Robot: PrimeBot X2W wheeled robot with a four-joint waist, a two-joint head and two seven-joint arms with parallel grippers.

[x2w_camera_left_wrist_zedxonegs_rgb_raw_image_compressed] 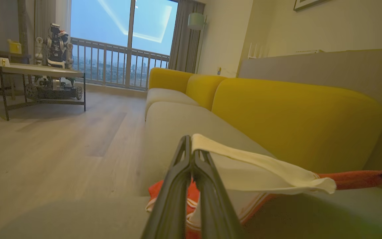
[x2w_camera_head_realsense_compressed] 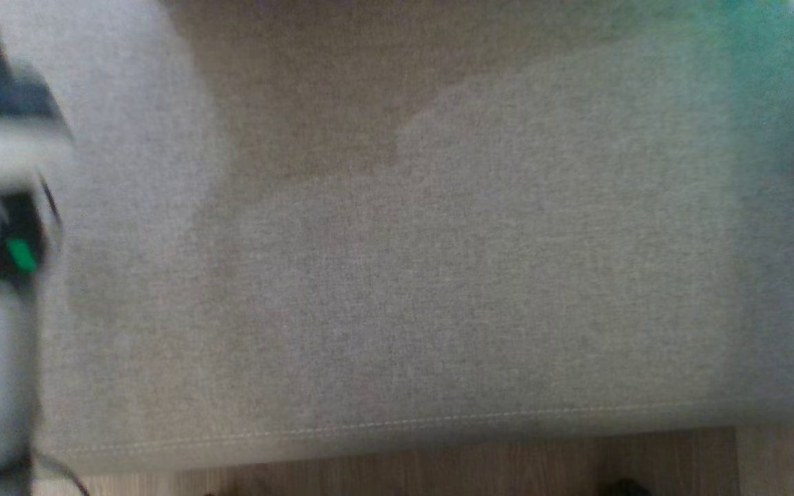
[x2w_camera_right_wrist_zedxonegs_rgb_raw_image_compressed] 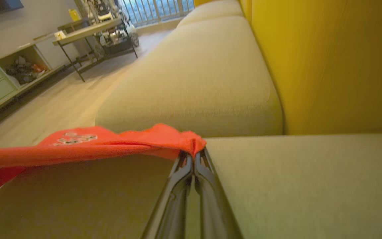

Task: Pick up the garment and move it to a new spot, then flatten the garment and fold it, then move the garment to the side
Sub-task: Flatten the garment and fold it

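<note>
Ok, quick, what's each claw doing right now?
Left claw: shut on the cream edge of the garment.
Right claw: shut on its orange edge.

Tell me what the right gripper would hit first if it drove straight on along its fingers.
Likely the next seat cushion, rising just beyond the orange garment that the right gripper is shut on; height is hard to judge.

The left pincer [x2w_camera_left_wrist_zedxonegs_rgb_raw_image_compressed: 191, 148] pinched the cream edge of the garment [x2w_camera_left_wrist_zedxonegs_rgb_raw_image_compressed: 264, 171]. It stretched rightward over the sofa [x2w_camera_left_wrist_zedxonegs_rgb_raw_image_compressed: 177, 119], yellow cushions [x2w_camera_left_wrist_zedxonegs_rgb_raw_image_compressed: 293, 122] behind.
</note>
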